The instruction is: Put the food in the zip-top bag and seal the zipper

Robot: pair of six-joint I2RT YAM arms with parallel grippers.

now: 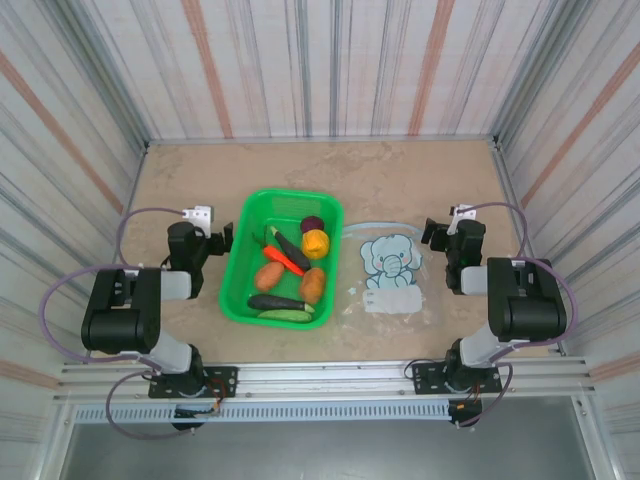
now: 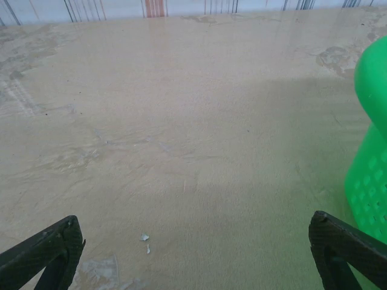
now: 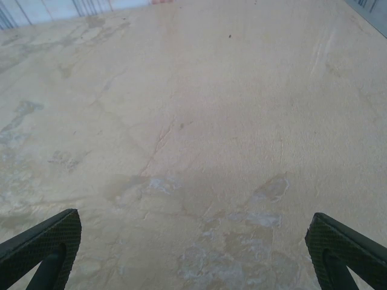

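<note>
The food lies in a green basket (image 1: 292,196) at mid-table: a small purple ball (image 1: 312,223), a yellow-orange ball (image 1: 316,243), two dark eggplants (image 1: 291,250), an orange carrot (image 1: 284,261), two brown potatoes (image 1: 269,276) and a green cucumber (image 1: 284,315). Flat on the table to the basket's right is the clear zip-top bag (image 1: 392,262) with its blue elephant print. The zipper (image 1: 372,226) shows as a faint line along the bag's far edge. My left gripper (image 1: 228,238) is open just left of the basket. The right gripper (image 1: 432,232) is open just right of the bag. Bare tabletop lies between each gripper's fingers.
Striped walls close in the table on three sides. The basket's green mesh wall (image 2: 372,151) stands close at the right of the left wrist view. Bare table lies beyond the basket and the bag.
</note>
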